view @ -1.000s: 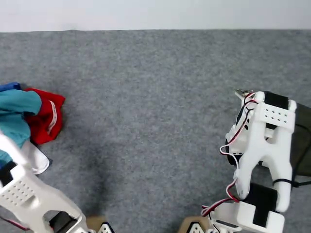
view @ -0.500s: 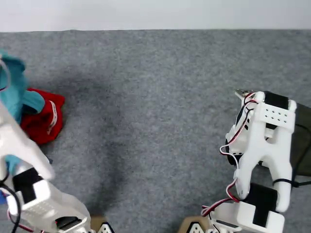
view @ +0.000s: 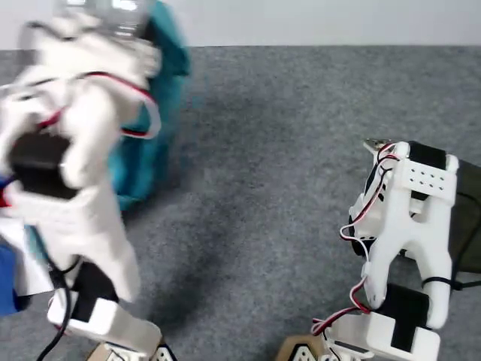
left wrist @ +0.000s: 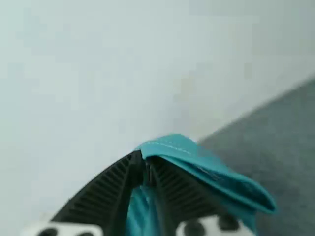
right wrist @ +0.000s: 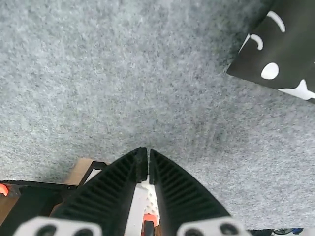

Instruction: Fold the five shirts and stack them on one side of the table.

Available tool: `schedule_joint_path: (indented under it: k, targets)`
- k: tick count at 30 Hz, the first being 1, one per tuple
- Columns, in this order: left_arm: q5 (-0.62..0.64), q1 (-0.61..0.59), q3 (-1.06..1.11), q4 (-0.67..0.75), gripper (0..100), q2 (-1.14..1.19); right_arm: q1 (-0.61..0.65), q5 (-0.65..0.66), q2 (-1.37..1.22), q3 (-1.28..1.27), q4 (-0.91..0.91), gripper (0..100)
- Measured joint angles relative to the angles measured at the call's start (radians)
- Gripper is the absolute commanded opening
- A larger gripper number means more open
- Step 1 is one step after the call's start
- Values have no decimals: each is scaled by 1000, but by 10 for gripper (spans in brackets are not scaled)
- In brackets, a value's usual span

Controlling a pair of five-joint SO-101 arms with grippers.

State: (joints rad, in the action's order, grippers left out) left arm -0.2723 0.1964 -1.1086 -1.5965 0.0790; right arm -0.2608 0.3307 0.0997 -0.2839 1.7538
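Note:
My left gripper (left wrist: 143, 161) is shut on a fold of the teal shirt (left wrist: 209, 169), held high off the table. From above, the teal shirt (view: 154, 128) hangs from the raised left arm (view: 71, 150) down to the grey mat at the far left. My right gripper (right wrist: 148, 156) is shut with nothing between its fingers, just above the mat. A black shirt with white print (right wrist: 280, 44) lies beside it; in the high view that black shirt (view: 470, 218) sits at the right edge, partly under the folded right arm (view: 409, 218).
A grey mat (view: 270, 150) covers the table, with a pale wall along its far edge. Blue cloth (view: 7, 282) and a bit of white cloth (view: 30, 263) show at the left edge behind the left arm. The arms' bases stand at the near edge.
The left arm has swung up and toward the far side, lifting the teal shirt off the pile at the left; the red shirt is now hidden behind it. The right arm has not moved.

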Motion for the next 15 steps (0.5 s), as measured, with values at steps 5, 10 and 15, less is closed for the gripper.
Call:
schedule_joint_path:
  k: [5,10,15]
  targets:
    - [0,130,281,-25,6,2,0,0,0,0,0,14]
    - [0,152,523,-37,71,2,-2,0,0,0,0,14]
    - [0,103,634,-127,150,2,-2,0,0,0,0,14]
